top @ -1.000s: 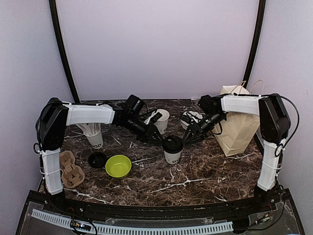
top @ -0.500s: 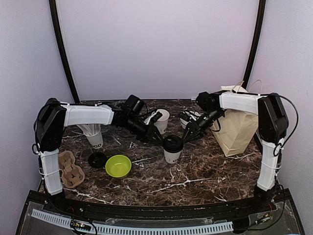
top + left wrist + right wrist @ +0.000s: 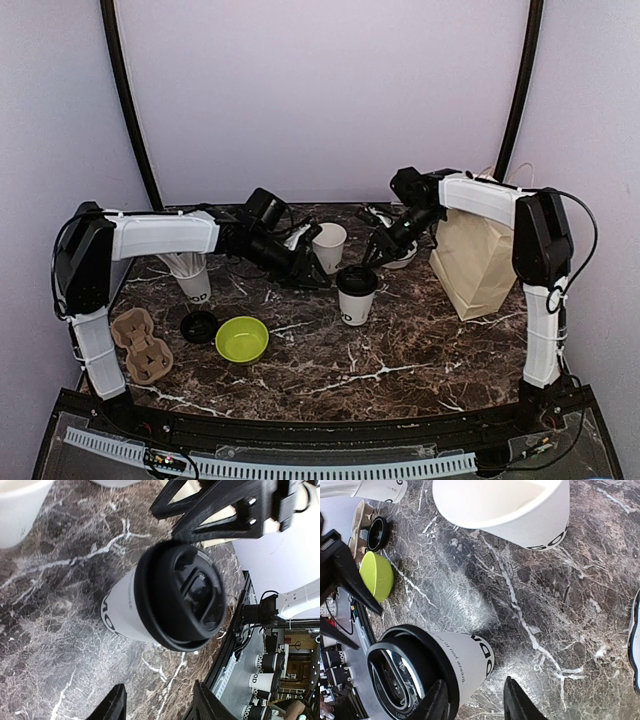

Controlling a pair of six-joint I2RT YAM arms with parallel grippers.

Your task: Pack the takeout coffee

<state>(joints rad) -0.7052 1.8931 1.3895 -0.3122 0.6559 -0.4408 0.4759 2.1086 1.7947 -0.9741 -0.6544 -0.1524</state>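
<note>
Top external view: marble table (image 3: 420, 350), two arms stretched in toward its middle.
Lidded cup (image 3: 356, 293): upright at mid-table, black lid seated, dark lettering near the base; open space on the near side, gripped by neither tool.
Left gripper (image 3: 310, 274): low over the marble, just left of the Lidded cup; fingers apart in the left wrist view (image 3: 160, 706), nothing between them, cup (image 3: 150, 605) ahead of the tips.
Right gripper (image 3: 378, 250): just far-right of the Lidded cup; fingers apart in the right wrist view (image 3: 475, 700), clamped on nothing; one tip right beside the cup wall (image 3: 465, 665), contact not discernible.
Open paper cup (image 3: 328, 247): upright, open-topped, on the far side of the Lidded cup, between the two grippers; narrow gap to each.
Loose black lid (image 3: 199, 325): flat on the marble at left, just beside the lime-green bowl (image 3: 242, 339).
Straw cup (image 3: 193, 275): far left, beneath the left forearm.
Cup carrier (image 3: 140, 343): cardboard, near-left corner, close to the table edge.
Paper bag (image 3: 480, 255): standing at right, handles up, beneath the right arm, near the right edge.
Open room: broad bare marble from the Lidded cup to the near edge, and between that cup and the Paper bag; tight on the far side and at left.
</note>
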